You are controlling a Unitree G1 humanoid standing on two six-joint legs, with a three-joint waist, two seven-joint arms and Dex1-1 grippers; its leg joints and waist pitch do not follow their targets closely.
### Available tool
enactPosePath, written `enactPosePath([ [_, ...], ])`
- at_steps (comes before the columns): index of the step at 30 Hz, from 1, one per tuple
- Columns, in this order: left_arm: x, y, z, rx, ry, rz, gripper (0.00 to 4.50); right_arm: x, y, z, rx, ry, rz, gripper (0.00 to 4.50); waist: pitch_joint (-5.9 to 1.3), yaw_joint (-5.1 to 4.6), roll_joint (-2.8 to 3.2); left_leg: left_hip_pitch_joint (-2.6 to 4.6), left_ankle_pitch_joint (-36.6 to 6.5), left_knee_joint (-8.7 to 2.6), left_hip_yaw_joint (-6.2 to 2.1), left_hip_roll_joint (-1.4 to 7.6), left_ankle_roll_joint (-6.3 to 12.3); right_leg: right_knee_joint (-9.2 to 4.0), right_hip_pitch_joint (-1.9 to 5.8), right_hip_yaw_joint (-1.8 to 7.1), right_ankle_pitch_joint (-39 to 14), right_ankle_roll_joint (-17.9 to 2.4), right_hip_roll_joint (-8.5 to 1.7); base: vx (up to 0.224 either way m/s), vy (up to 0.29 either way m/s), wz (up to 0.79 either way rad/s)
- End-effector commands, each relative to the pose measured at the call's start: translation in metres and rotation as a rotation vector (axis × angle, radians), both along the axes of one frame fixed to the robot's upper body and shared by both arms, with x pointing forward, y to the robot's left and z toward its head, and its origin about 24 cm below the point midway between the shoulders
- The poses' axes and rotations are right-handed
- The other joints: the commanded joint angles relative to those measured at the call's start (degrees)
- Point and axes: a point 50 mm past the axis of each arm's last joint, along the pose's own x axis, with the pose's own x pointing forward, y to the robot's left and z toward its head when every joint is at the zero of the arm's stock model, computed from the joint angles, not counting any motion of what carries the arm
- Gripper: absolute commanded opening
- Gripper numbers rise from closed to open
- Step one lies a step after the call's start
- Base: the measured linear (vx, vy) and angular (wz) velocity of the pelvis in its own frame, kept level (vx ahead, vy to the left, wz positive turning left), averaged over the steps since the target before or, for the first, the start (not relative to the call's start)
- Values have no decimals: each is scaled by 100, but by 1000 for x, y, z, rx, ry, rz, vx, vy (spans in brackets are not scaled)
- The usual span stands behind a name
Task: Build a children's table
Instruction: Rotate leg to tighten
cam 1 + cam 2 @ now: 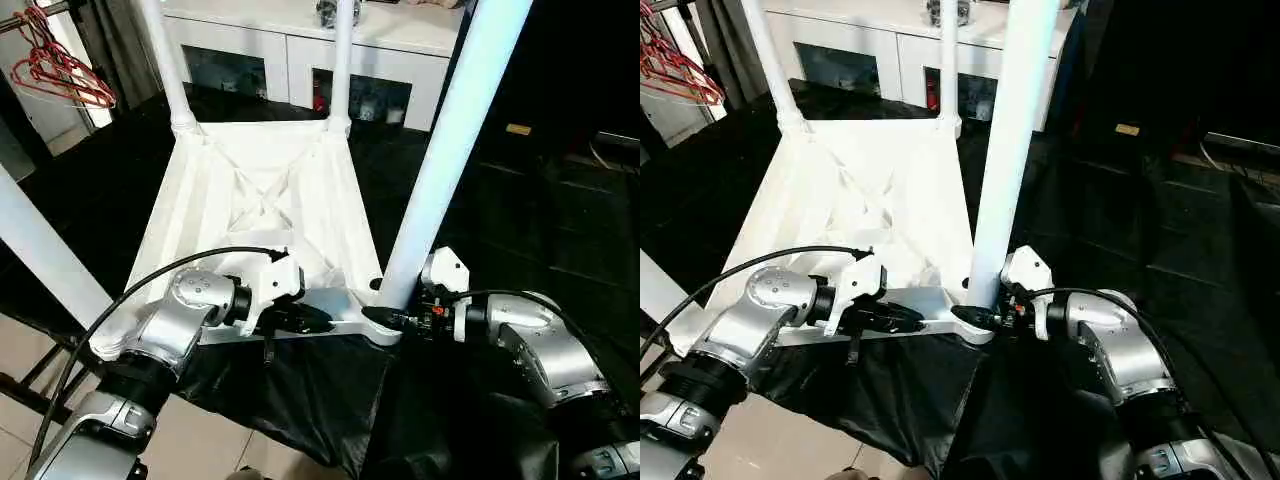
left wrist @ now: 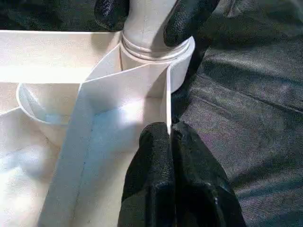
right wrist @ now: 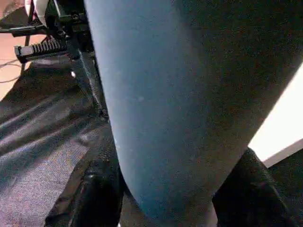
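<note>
The white tabletop [image 1: 250, 190] lies upside down on a black cloth, its X-ribs facing up. Two white legs [image 1: 165, 60] [image 1: 342, 60] stand in the far corner sockets. A third leg [image 1: 40, 250] leans at the near left corner. My right gripper [image 1: 385, 318] is shut on the base of the near right leg [image 1: 450, 140], just above its socket [image 2: 142, 52]; its fingers [image 3: 94, 198] wrap both sides of the tube. My left gripper [image 2: 169, 130] is shut on the tabletop's thin near rim wall, a short way left of that socket.
A white glass-door cabinet [image 1: 300, 40] stands behind the table. Red hangers [image 1: 55, 65] hang at the far left. The black cloth [image 1: 300, 400] drapes over the near edge, with tiled floor [image 1: 200, 440] below on the left.
</note>
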Motion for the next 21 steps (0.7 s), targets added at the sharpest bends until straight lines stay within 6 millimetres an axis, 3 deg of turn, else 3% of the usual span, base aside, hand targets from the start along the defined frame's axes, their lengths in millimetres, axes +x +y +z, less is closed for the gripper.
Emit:
enactPosePath([
  [1, 2, -4, 4, -9, -35, 7, 0, -8, 6, -7, -11, 41, 57, 194, -370, -5, -1, 65, -1291, -423, -47, 266, 235, -338, 288, 242, -982, -1414, -319, 0, 0, 0],
  [6, 18, -17, 2, -20, -87, 230, 0, -6, 17, -23, 8, 51, -109, 194, -331, 5, -22, 97, -1544, -445, -46, 274, 123, -400, 243, 257, -1495, -1302, -334, 0, 0, 0],
  [8, 20, -23, 0, -20, -98, 278, 0, -1, 21, -30, 4, 45, -211, 194, -304, -32, -37, 98, -1868, -478, -80, 246, -29, -476, 245, 243, -2266, -1048, -349, 0, 0, 0],
  [13, 24, -45, -3, -32, -104, 363, 0, 12, 35, -45, -12, 81, -478, 193, -279, -124, -43, 117, -2237, -495, -123, 219, -127, -591, 198, 224, -3128, -645, -360, -11, 0, 0],
  [15, 27, -57, -1, -45, -119, 411, 0, 18, 44, -50, -10, 119, -605, 193, -239, -178, -34, 136, -2430, -504, -138, 194, -184, -644, 150, 193, -3505, -508, -338, 0, 0, 0],
  [17, 31, -70, 3, -57, -133, 439, 0, 23, 57, -52, -29, 117, -654, 193, -252, -246, -28, 152, -2604, -483, -178, 166, -226, -710, 141, 142, -3890, -323, -362, 0, 0, 0],
  [18, 31, -75, 5, -64, -140, 433, 0, 25, 63, -50, -53, 77, -621, 193, -254, -261, 7, 170, -2652, -478, -186, 158, -229, -726, 131, 124, -3911, -303, -359, 0, 0, 0],
  [20, 31, -79, 7, -66, -148, 415, 0, 27, 66, -47, -15, 83, -632, 193, -277, -279, -13, 141, -2636, -514, -198, 169, -122, -750, 189, 105, -3598, -297, -350, 0, 0, 0],
  [21, 31, -80, 7, -65, -153, 407, 0, 29, 68, -46, 5, 88, -637, 193, -281, -266, -6, 146, -2609, -526, -196, 177, -97, -744, 182, 118, -3497, -332, -352, 0, 0, 0],
])
